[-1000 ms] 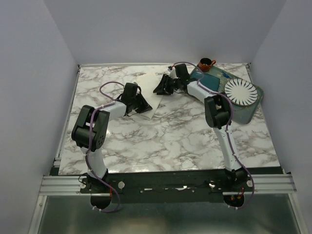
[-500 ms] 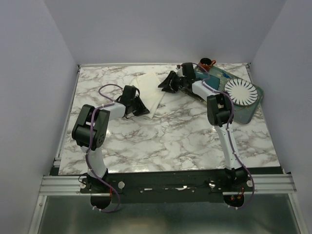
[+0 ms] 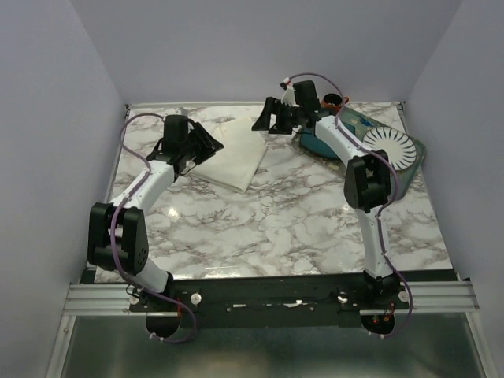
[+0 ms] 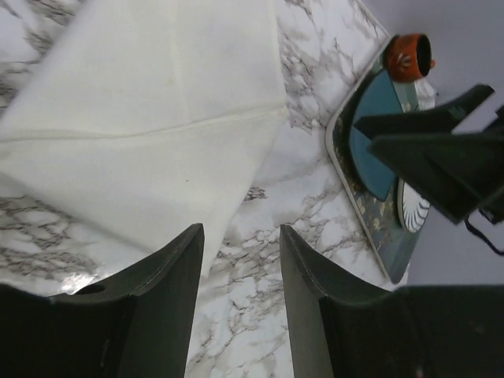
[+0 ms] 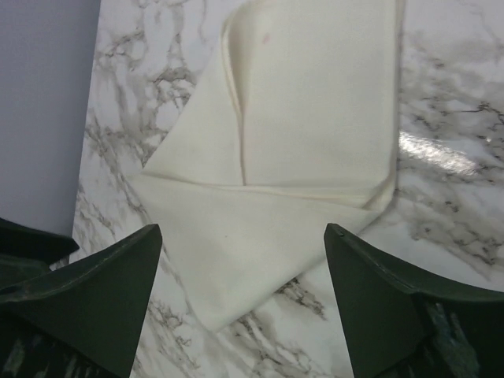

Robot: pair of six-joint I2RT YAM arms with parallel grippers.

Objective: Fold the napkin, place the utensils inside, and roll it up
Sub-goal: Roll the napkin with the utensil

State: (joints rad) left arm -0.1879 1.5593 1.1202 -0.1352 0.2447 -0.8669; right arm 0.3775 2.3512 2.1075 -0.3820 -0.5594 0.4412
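Note:
The napkin [image 3: 236, 157] lies folded on the marble table, a cream cloth with layered edges and a loose corner pointing toward the tray; it also fills the left wrist view [image 4: 157, 110] and the right wrist view [image 5: 307, 118]. My left gripper [image 3: 211, 145] hovers at its left edge, open, with only table between the fingers [image 4: 239, 236]. My right gripper [image 3: 265, 124] hangs above the napkin's far right corner, open wide and holding nothing [image 5: 242, 236]. The utensils are out of view.
A dark tray [image 3: 402, 183] at the right holds a white ribbed plate [image 3: 388, 148] and a teal plate [image 4: 376, 134]. A small orange cup [image 3: 333, 101] stands at the tray's far corner. Walls close in the table's left, right and back.
Both grippers opened and let go of the napkin. The left arm lifted and swung back to the left; the right arm rose toward the far edge. The napkin now lies folded.

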